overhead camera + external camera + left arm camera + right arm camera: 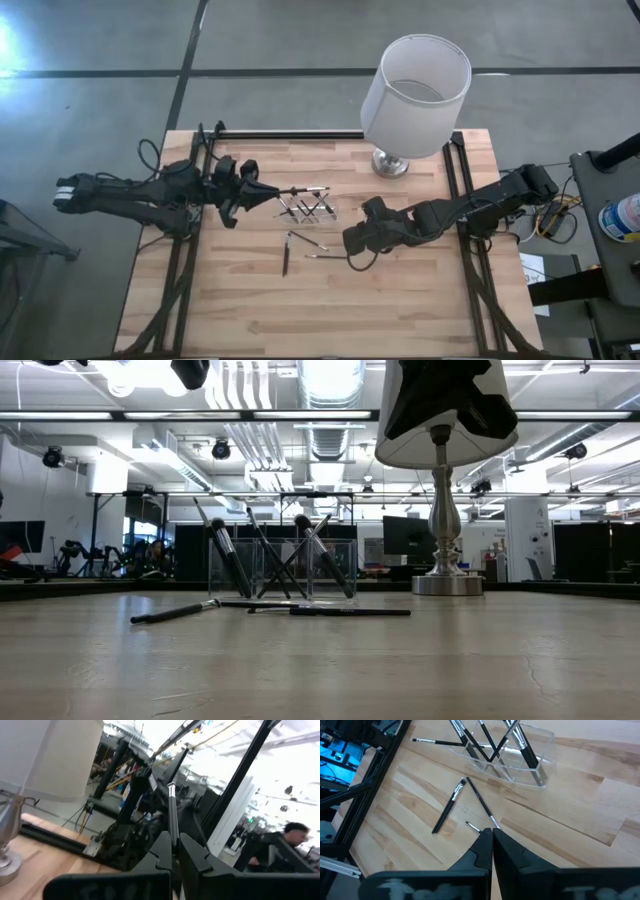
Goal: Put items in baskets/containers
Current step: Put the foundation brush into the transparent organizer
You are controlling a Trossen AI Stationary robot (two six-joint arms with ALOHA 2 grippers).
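Brushes going into the clear holder

My left gripper [262, 190] is clamped on one brush [300, 189], held level at nine o'clock of the clear holder [308, 207], where several brushes [232, 560] already stand. My right gripper [352, 241], at the holder's four o'clock, is closed and empty, high above a loose brush [480, 803] lying on the table [400, 300]; another brush [284, 262] lies at the holder's six o'clock.

White drum-shaded lamp [415, 95] on a silvery base [391, 163], at the far edge of a wooden table [250, 310]. At far right, possibly a labelled container [622, 217]. A person [280, 845] stands beyond.
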